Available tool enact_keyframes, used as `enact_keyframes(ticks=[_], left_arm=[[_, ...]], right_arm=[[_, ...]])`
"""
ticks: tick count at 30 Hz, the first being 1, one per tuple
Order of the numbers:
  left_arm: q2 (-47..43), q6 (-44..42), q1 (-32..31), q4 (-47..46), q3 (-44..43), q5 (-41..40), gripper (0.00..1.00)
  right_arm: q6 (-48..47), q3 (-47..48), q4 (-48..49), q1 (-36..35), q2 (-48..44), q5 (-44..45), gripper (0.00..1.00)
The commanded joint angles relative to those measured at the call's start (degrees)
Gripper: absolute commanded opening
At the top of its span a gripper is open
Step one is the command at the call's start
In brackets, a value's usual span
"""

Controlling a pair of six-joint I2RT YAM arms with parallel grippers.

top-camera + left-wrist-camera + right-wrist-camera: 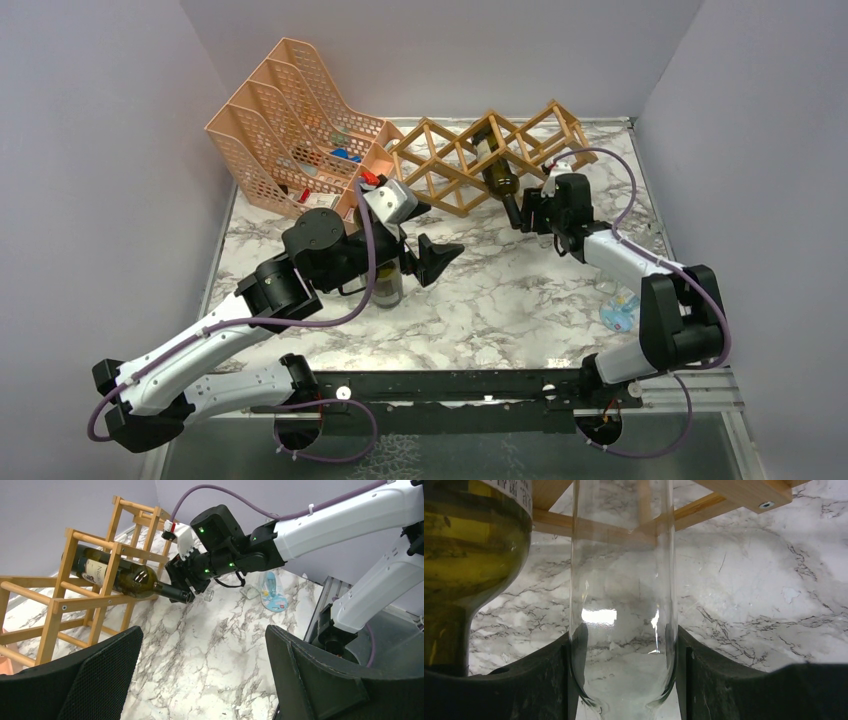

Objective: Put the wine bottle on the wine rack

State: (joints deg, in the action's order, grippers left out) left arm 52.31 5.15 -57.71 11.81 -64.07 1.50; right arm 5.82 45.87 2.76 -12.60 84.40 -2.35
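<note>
Marble tabletop (520, 300), walled in on three sides. Peach file organizer (270, 130) at the back left, wooden wine rack (60, 580) beside it along the back edge.

Wine bottle (497, 165): dark green, lying in a cell of the rack near its right half. The body is inside the lattice and the neck sticks out toward the arms, tilted down.

Right tool (527, 212) sits right at the mouth end of the neck, touching it in the left wrist view. In the right wrist view its fingers (734, 680) are a bit over half open around a clear glass bottle (622, 605), pressing it on both sides. The green bottle's shoulder and neck lie just outside the finger at the left of that view, not between the fingers, and the neck runs down to that finger's top edge.

Left tool (438, 260): spread wide and holding nothing. It hangs over mid-tabletop, pointed at the rack and well apart from the bottle. A small upright container (388, 287) stands partly hidden under that arm; can't tell what it is.

Small blue item (620, 315) lies on the tabletop near the right arm's elbow.
</note>
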Motion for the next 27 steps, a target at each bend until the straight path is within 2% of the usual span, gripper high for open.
enact_keyframes(ticks=[1, 12, 17, 27], left_arm=[[0.11, 0.74, 0.06, -0.17, -2.22, -0.48, 0.99], [0.54, 0.83, 0.06, 0.05, -2.72, -0.79, 0.99], [0.68, 0.87, 0.06, 0.21, -3.04, -0.75, 0.99], [0.36, 1.18, 0.05, 0.71, -3.20, -0.88, 0.99]], right_arm=[[0.94, 0.29, 10.84, 0.21, -0.23, 1.45, 0.01], [0.22, 5.61, 10.88, 0.21, 6.19, 1.04, 0.04], [0.81, 5.74, 14.28, 0.21, 7.71, -0.16, 0.07], [2.61, 8.12, 14.65, 0.21, 11.83, 0.59, 0.36]])
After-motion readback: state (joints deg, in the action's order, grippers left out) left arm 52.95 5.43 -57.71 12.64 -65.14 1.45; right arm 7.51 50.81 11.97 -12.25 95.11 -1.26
